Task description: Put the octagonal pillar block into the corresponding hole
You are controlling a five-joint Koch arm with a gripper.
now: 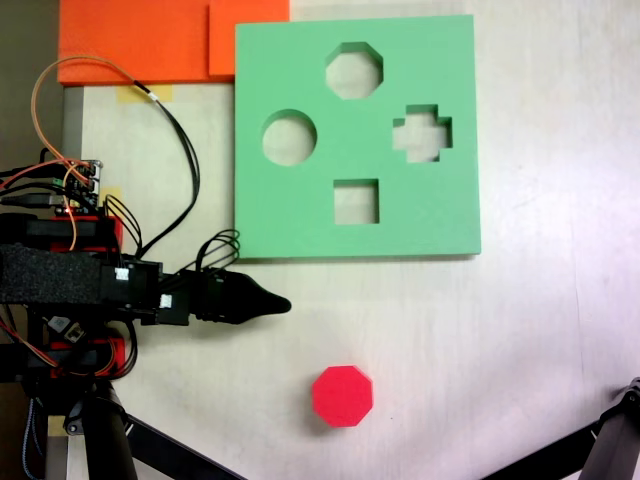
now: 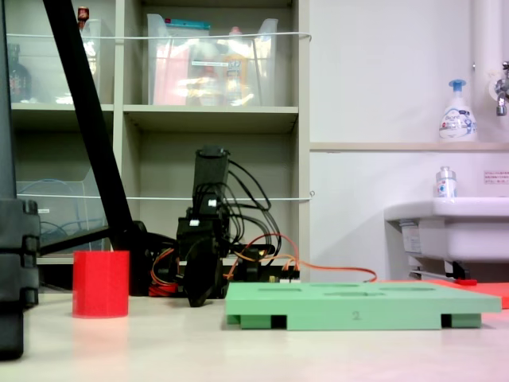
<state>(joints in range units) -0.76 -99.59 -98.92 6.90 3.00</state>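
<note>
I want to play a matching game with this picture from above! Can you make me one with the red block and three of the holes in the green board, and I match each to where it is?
Things, seen in the fixed view from above:
1. octagonal pillar block
2. eight-sided hole
3. round hole
4. square hole

Places:
A. on the green board, nearest its bottom edge
B. on the bare table, below the board
C. on the board, nearest its top edge
D. on the board, nearest its left edge

Pairs: 1-B, 2-C, 3-D, 4-A
</note>
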